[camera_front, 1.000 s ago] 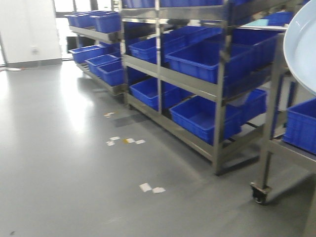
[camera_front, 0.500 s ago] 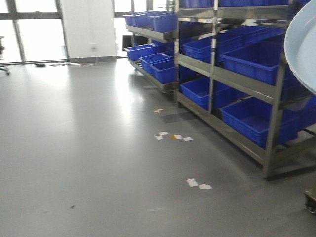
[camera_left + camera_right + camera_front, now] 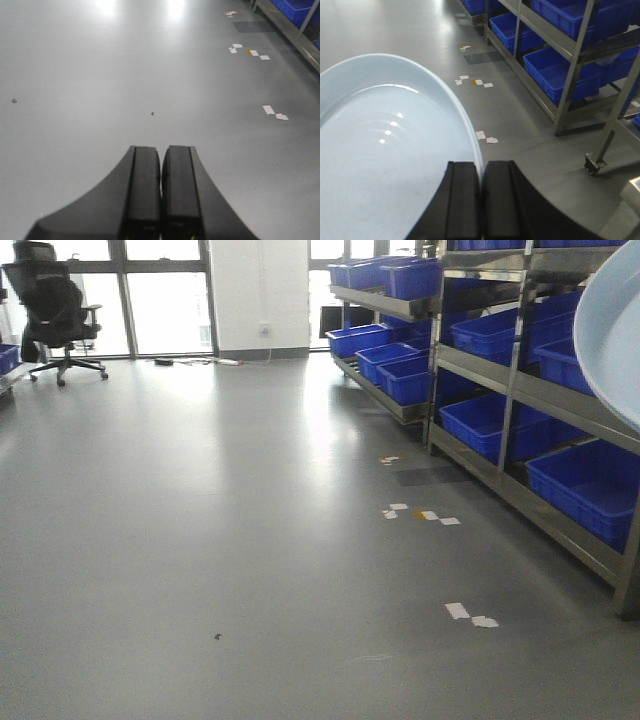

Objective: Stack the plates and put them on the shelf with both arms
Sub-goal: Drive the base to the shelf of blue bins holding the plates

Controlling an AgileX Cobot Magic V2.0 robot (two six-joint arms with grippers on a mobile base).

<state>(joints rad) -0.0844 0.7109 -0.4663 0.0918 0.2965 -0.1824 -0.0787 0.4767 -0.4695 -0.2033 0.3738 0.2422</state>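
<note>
My right gripper pinches a white plate by its rim, perhaps two stacked; my left gripper is closed, empty.

front view swings left | tiered stainless-steel racks with blue plastic crates slide toward right edge | castered rack end leaves frame | black wheeled office chair and bright windows enter upper left | white paper scraps shift right
</note>
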